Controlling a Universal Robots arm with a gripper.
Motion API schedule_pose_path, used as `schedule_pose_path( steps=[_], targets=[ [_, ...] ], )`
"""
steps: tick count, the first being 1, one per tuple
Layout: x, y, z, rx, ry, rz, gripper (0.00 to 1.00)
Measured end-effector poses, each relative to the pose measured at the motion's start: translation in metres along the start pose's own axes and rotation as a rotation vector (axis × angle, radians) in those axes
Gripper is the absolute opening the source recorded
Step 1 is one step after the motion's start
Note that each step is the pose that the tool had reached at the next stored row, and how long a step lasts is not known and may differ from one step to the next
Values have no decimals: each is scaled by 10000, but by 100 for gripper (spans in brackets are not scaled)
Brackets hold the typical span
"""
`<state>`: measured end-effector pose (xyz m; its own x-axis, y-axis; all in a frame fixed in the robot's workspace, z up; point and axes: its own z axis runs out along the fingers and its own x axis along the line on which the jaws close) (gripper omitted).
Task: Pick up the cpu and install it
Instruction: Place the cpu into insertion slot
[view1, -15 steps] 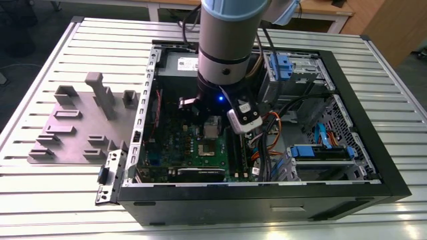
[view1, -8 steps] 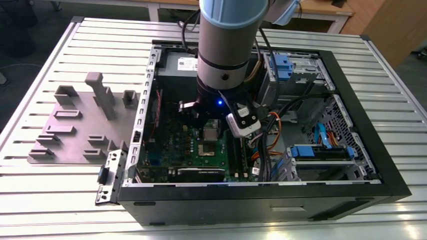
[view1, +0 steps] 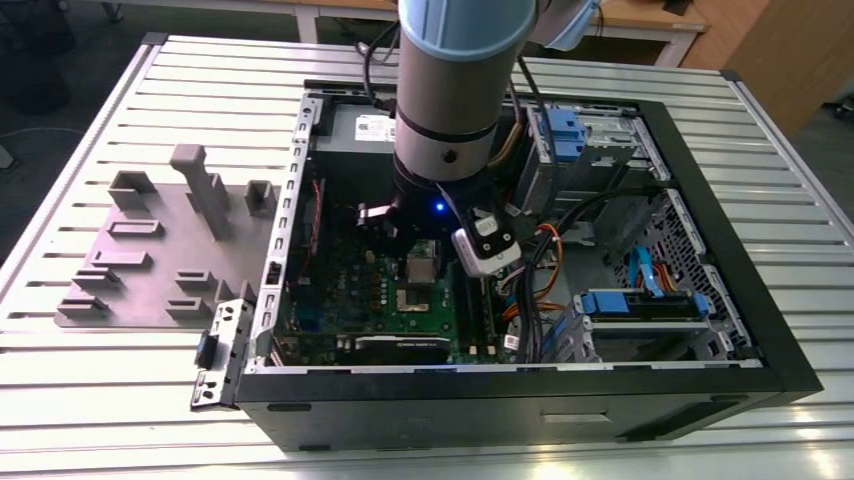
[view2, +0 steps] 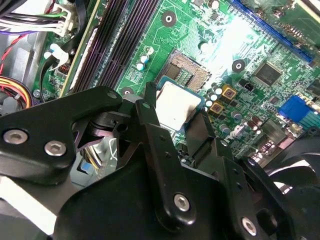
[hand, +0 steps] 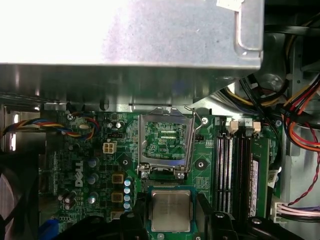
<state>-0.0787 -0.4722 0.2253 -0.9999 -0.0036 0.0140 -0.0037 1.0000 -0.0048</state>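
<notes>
While fingers (hand: 205, 212) clamp cpu (hand: 171, 211) by two opposite edges, chip hangs just beside open socket (hand: 165, 142), above green motherboard (hand: 127, 132), not yet seated. Judged light, stiff, flat, with smooth metal top; underside likely fragile, so edge hold seems right.

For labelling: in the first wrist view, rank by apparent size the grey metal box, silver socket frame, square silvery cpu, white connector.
Grey metal box
silver socket frame
square silvery cpu (nearer camera, gap unsure)
white connector
</notes>
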Motion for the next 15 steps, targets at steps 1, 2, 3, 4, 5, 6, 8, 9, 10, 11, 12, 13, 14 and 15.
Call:
schedule_pose_path(
  steps=[1,2,3,4,5,6,8,9,10,11,12,13,14,15],
  targets=[
    [0,-3,5,5,1,0,47],
    [0,-6,12,8,1,0,47],
    [0,-8,19,8,1,0,47],
    [0,-8,24,9,1,0,47],
    [0,-9,27,9,1,0,47],
    [0,-11,31,10,2,0,47],
    [0,-35,43,11,1,-1,47],
    [2,-41,52,11,2,0,47],
    [3,-44,66,8,1,1,47],
    [5,-48,101,10,6,1,47],
    [6,-49,119,10,9,-1,47],
    [10,-49,137,10,12,0,47],
    [16,-53,153,12,17,0,47],
    [21,-61,164,12,18,-1,47]
  ],
)
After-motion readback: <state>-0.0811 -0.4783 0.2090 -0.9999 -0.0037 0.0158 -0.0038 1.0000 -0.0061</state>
